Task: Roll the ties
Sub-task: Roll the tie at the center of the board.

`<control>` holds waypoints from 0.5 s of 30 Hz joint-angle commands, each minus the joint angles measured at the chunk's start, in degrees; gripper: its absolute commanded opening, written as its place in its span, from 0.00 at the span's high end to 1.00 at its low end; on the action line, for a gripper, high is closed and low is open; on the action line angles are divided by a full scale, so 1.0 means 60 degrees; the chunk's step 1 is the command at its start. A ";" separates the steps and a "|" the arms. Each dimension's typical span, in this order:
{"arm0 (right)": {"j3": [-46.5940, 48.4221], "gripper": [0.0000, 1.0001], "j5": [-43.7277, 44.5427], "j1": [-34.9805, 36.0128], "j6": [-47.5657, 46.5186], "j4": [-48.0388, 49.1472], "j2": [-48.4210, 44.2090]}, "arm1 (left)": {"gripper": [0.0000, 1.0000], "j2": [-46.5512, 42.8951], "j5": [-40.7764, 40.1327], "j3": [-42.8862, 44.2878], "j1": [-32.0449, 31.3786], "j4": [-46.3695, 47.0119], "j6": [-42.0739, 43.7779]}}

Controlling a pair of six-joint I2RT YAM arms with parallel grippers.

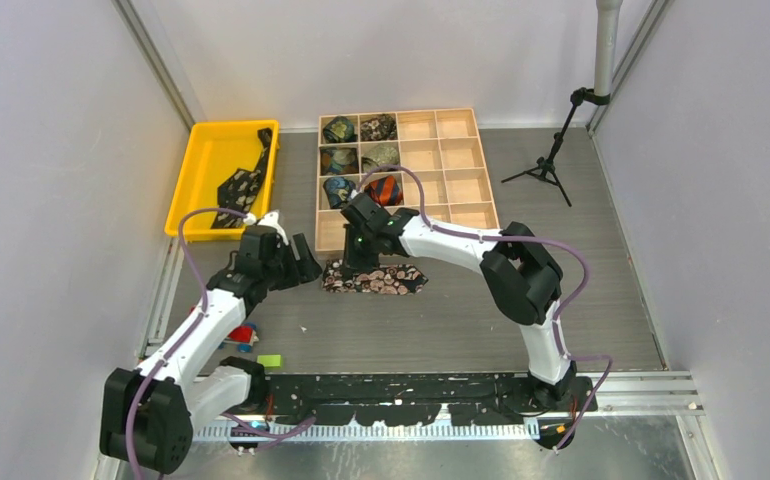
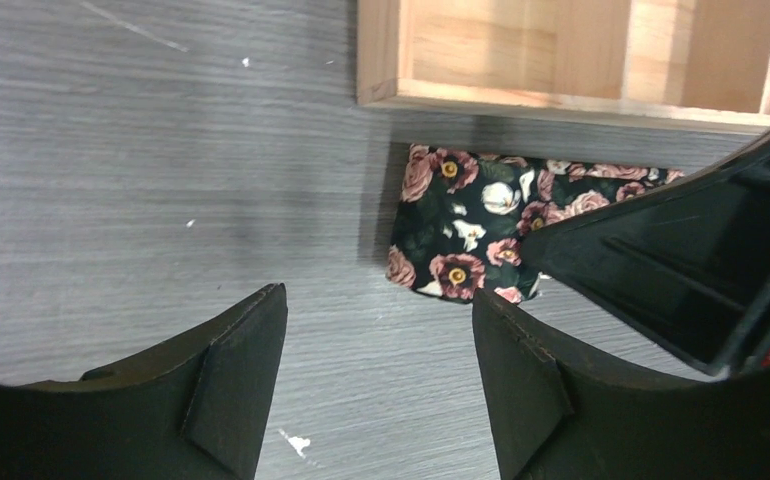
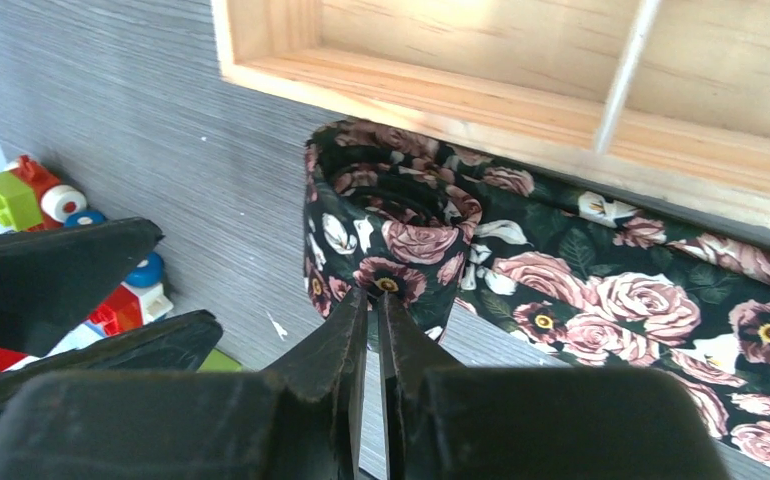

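Observation:
The dark floral tie (image 1: 376, 278) lies on the table just in front of the wooden box, with its left end partly rolled into a loose coil (image 3: 391, 215) and the rest flat to the right (image 3: 641, 300). My right gripper (image 3: 374, 295) is shut, pinching the near wall of the coil. My left gripper (image 2: 379, 330) is open and empty over bare table, just left of the coiled end (image 2: 461, 235). The black tie with pale dots (image 1: 244, 180) lies in the yellow bin. Several rolled ties (image 1: 361, 160) sit in the box's left compartments.
The wooden compartment box (image 1: 488, 170) stands right behind the floral tie; its front wall shows in the right wrist view (image 3: 481, 95). The yellow bin (image 1: 211, 160) is at the back left. Toy bricks (image 1: 243, 335) lie by the left arm. A black tripod (image 1: 546, 165) stands at the back right.

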 commanded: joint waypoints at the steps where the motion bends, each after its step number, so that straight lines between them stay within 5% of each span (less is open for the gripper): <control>1: -0.0261 0.86 0.0032 -0.0100 -0.0218 0.0158 -0.0160 | 0.29 0.0255 0.0718 -0.0118 0.0042 0.1228 0.0127; 15: -0.0924 0.86 -0.0131 -0.0458 -0.0215 0.0531 -0.0282 | 0.16 0.2138 0.2472 0.0108 0.0117 0.2457 0.0029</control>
